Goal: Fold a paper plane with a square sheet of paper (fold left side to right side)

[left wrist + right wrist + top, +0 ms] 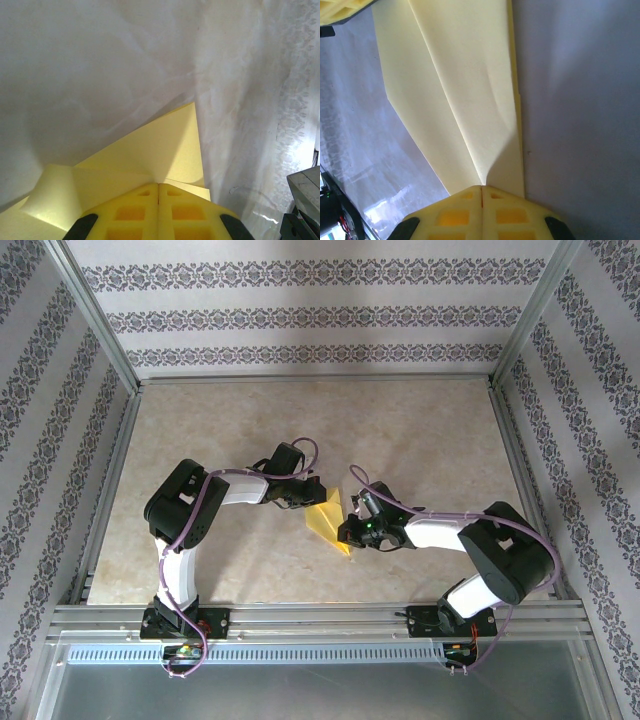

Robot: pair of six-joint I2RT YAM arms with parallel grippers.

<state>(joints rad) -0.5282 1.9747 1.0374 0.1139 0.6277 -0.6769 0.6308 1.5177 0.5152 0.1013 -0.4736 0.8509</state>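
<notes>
The square sheet of paper (330,518) is bright yellow and folded into a layered, pointed shape with creases, lying between the two grippers at the middle of the table. My left gripper (308,502) is at its upper left end. In the left wrist view the fingertips (158,184) are closed together, with the paper (160,150) puckering into them. My right gripper (350,532) is at the lower right end. Its jaws (481,187) are also closed, and a crease of the paper (460,90) runs straight into the tips. A yellow finger (340,10) of the left gripper shows at the top left.
The tabletop (420,440) is pale and marbled, open behind and beside the paper. Aluminium frame rails (300,618) run along the near edge and both sides, with patterned walls (300,315) behind. Part of the right arm (302,200) shows at the left wrist view's lower right.
</notes>
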